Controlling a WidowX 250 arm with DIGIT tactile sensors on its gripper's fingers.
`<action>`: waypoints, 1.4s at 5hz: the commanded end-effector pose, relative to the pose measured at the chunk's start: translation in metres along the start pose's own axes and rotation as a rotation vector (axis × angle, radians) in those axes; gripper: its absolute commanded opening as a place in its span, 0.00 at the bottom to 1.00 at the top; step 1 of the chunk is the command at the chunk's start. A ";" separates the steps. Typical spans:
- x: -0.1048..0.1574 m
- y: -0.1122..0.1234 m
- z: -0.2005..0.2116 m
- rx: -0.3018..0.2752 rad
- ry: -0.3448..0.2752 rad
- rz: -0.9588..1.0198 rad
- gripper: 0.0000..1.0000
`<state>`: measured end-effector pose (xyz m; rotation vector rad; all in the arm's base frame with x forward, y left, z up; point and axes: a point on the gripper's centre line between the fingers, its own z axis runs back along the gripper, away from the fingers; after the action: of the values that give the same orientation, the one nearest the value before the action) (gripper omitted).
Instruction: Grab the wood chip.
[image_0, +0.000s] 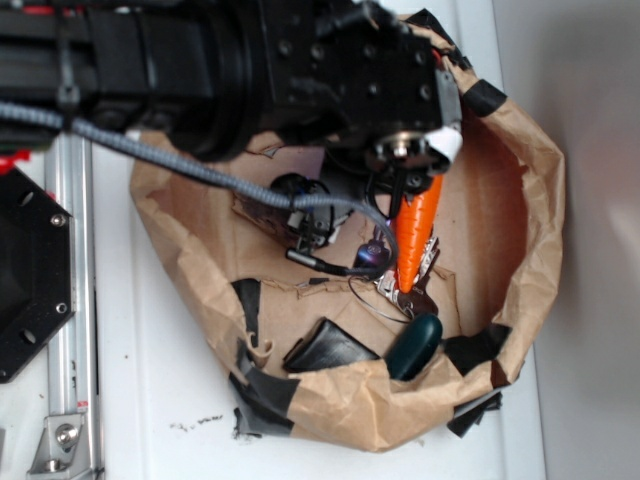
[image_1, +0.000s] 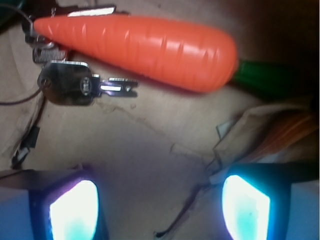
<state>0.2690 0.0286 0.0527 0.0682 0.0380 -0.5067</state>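
No text, label, brand, number or sign was readable on anything in either the exterior or wrist view.

Soft, blurry pictures with patchy light
The wrist view's glowing pads (image_1: 75, 210) blow out white; the carrot (image_1: 145, 50) shows glare.

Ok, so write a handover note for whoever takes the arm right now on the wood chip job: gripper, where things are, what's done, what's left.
Gripper: open, nothing between the fingers, hanging over bare brown paper inside the paper-lined bin.
Wood chip: probably the brown streaky piece at the wrist view's right edge, partly under a torn paper flap; not certain.
Nearby: orange carrot and keys lie ahead of the fingers.
Done: arm is down in the bin.
Left: confirm the chip, line up over it, close and lift.
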 end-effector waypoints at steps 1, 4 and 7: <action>-0.019 -0.046 0.024 0.030 -0.089 -0.057 1.00; -0.029 -0.054 0.010 0.036 -0.057 -0.032 1.00; -0.033 -0.052 -0.031 0.021 -0.119 -0.013 1.00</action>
<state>0.2131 0.0043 0.0191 0.0553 -0.0697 -0.5278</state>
